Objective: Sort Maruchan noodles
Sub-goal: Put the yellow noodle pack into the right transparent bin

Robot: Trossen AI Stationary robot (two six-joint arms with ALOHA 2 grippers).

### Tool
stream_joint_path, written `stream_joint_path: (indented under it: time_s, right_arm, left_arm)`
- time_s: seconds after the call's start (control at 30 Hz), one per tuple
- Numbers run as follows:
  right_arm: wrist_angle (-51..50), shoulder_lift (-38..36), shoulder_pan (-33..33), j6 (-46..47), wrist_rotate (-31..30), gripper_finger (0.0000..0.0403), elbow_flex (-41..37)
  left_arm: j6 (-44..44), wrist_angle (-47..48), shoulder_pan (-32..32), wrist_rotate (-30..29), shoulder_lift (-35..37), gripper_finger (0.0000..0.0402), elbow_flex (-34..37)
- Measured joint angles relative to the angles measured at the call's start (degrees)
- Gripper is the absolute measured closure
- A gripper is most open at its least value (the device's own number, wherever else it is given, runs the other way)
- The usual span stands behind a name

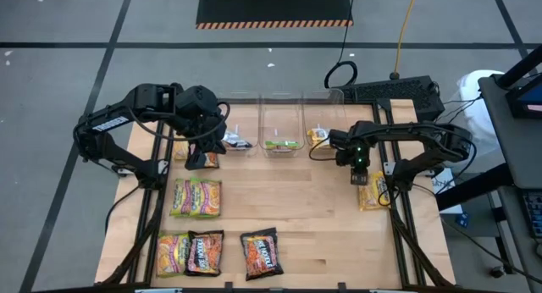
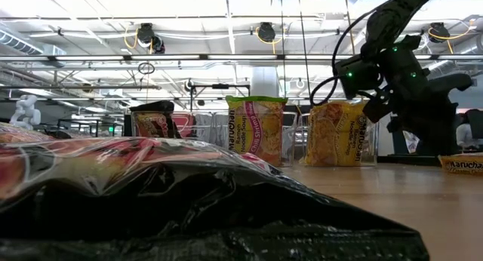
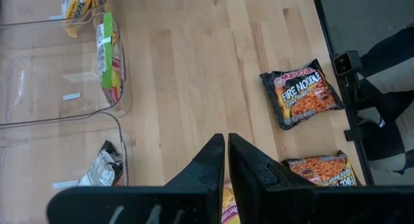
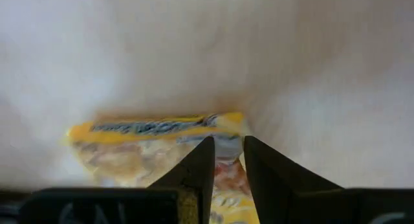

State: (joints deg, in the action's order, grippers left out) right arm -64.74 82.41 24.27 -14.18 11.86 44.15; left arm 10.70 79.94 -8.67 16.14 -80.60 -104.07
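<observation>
Noodle packets lie in several places on the counter [image 1: 322,217]. One yellow packet [image 1: 371,191] sits at the right edge, directly under the right gripper [image 1: 359,176], whose fingers [image 4: 197,169] stand slightly apart just above it, holding nothing. Three clear bins [image 1: 282,115] along the far side hold one packet each: black [image 1: 237,142], green [image 1: 282,145] and yellow [image 1: 318,135]. More packets [image 1: 196,198] lie in the left front area, one black packet [image 1: 260,252] apart from them. Left gripper [image 1: 196,160] hovers over a packet near the black-packet bin, fingers [image 3: 207,169] nearly together, empty.
</observation>
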Motion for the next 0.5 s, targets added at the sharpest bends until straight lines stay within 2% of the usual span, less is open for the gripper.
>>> stream_joint_path:
  time_s: [0.5]
  right_arm:
    - [-0.03, 0.02, -0.03, -1.69, 1.97, 0.0326, 0.1]
  left_arm:
    - [-0.85, 0.0, -0.02, 0.0, -0.01, 0.0376, 0.0]
